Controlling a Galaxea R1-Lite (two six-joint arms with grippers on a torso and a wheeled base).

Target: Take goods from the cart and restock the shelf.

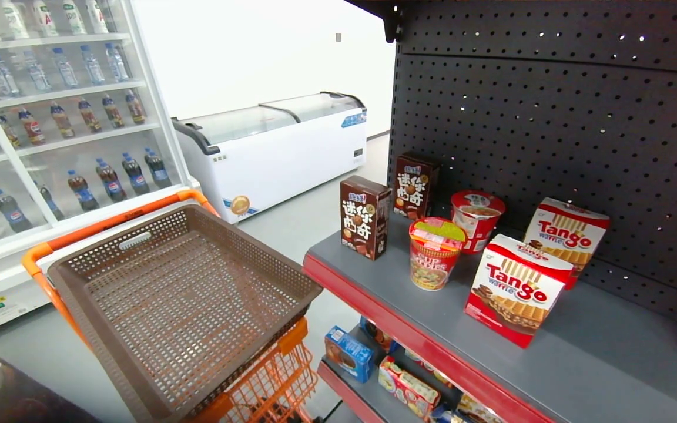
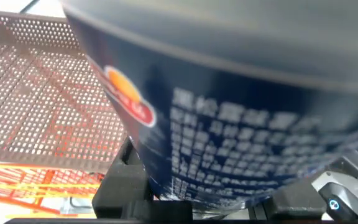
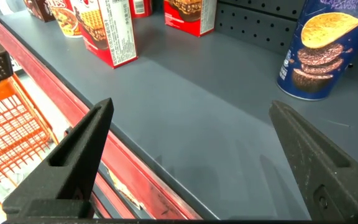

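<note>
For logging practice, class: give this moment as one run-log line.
left gripper: holding dark blue can | right gripper: open over shelf | chips can: upright on shelf

To your left stands a tall drinks cooler (image 1: 159, 103) with glass doors. Its upper racks carry clear water bottles (image 1: 68, 67), and the lower racks carry dark cola bottles (image 1: 109, 182) in rows. Just beside the cooler, farther back, you see a white chest freezer (image 1: 291, 158) with a curved sliding glass lid (image 1: 244, 120) and dark corner trim. Behind the freezer rises a plain white wall (image 1: 256, 47) with a small grey plate (image 1: 338, 37) on it. The floor (image 1: 297, 220) is smooth and grey.
</note>
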